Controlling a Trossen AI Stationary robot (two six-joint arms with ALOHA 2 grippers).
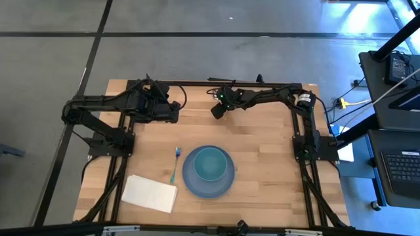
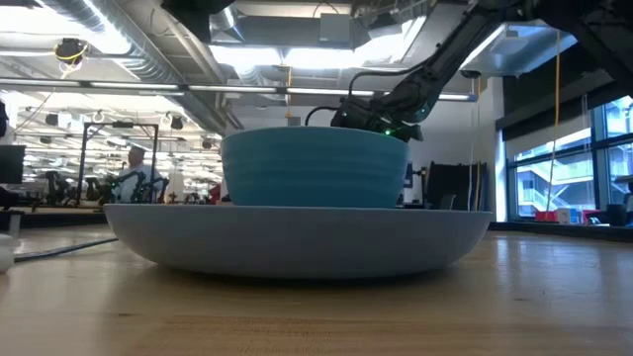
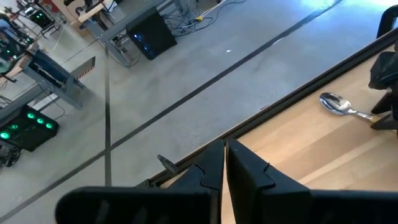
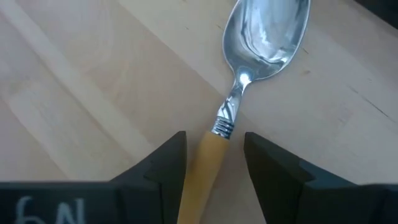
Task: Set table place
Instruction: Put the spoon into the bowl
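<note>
An orange-handled metal spoon (image 4: 249,62) lies flat on the table (image 1: 262,151) near its far edge, and it also shows in the left wrist view (image 3: 339,104). My right gripper (image 4: 214,168) is open and low over the spoon. Its two fingers stand on either side of the orange handle (image 4: 202,174), just behind the metal neck; I see no hold. My left gripper (image 3: 225,168) is shut and empty at the far left (image 1: 172,110). A teal bowl (image 1: 211,164) sits in a blue plate (image 1: 197,187). A teal-handled toothbrush (image 1: 175,164) and a white napkin (image 1: 149,193) lie left of the plate.
The black frame (image 1: 197,83) runs along the far edge just behind both grippers. In the low view the plate (image 2: 297,242) and the bowl (image 2: 315,168) stand in front of the right arm (image 2: 396,104). Bare wood lies right of the plate (image 1: 275,177).
</note>
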